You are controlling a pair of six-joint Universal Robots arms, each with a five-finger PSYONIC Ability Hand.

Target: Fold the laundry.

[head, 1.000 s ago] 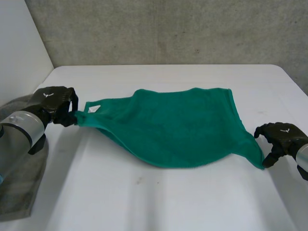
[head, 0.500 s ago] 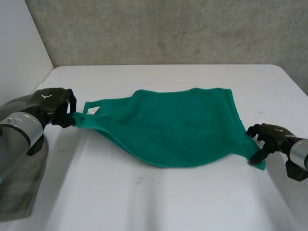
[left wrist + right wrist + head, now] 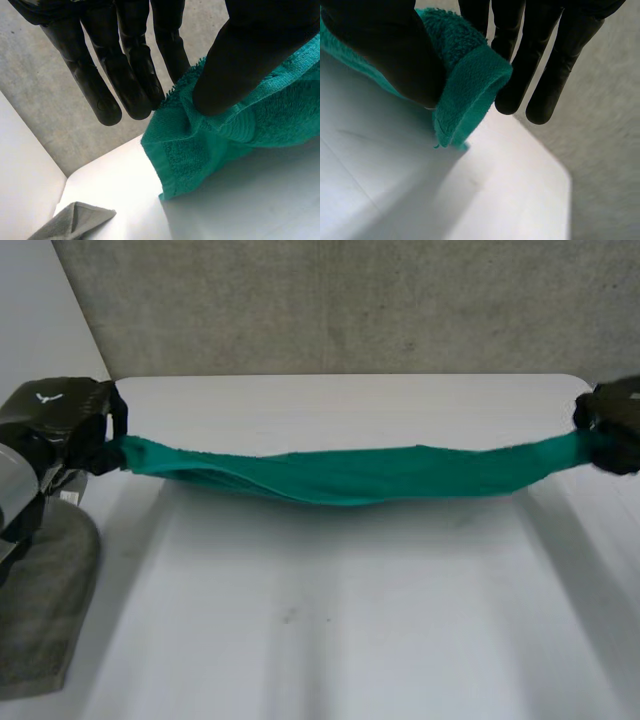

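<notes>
Left robot hand (image 3: 60,425) and right robot hand (image 3: 615,425), at opposite frame edges, pinch the ends of the green towel (image 3: 350,478), probably stretching it flat for folding.

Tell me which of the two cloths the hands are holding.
The green towel, pinched at its ends by the left hand and right hand; the grey cloth lies on the table by the left arm.

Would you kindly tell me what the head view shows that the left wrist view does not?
Head view: the right hand gripping the far end, with the green terry towel stretched between both hands. Left wrist view: the thumb pinching a hemmed towel corner against straight fingers. Both: the left hand, the towel, the grey folded cloth, the white table.
</notes>
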